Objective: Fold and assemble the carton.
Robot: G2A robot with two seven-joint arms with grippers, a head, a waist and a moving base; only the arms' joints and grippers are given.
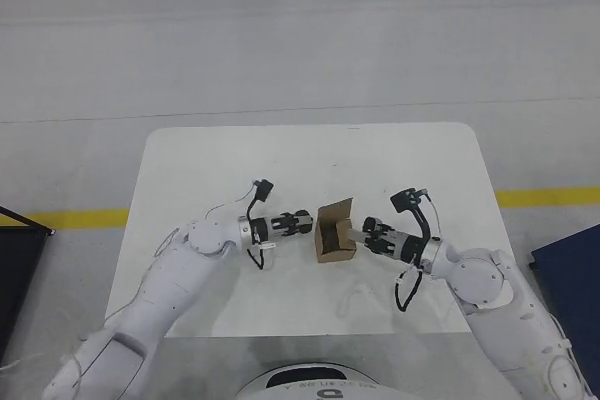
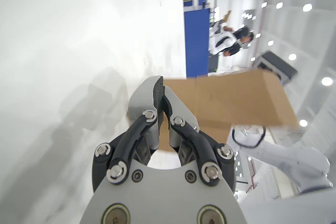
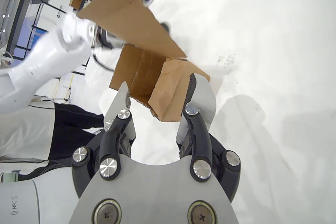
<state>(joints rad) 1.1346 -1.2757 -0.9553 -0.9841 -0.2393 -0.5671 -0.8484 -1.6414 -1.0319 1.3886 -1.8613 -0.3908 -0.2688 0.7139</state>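
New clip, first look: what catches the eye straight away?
A half-assembled brown carton sits open in the middle of the white table, with one flap standing up. The two hands flank it from opposite sides: the left hand is shut beside one wall, and the right hand has its fingers spread around the opposite end.

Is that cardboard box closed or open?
Open: the carton shows its bare brown inside, and a flap stands raised above the opening.
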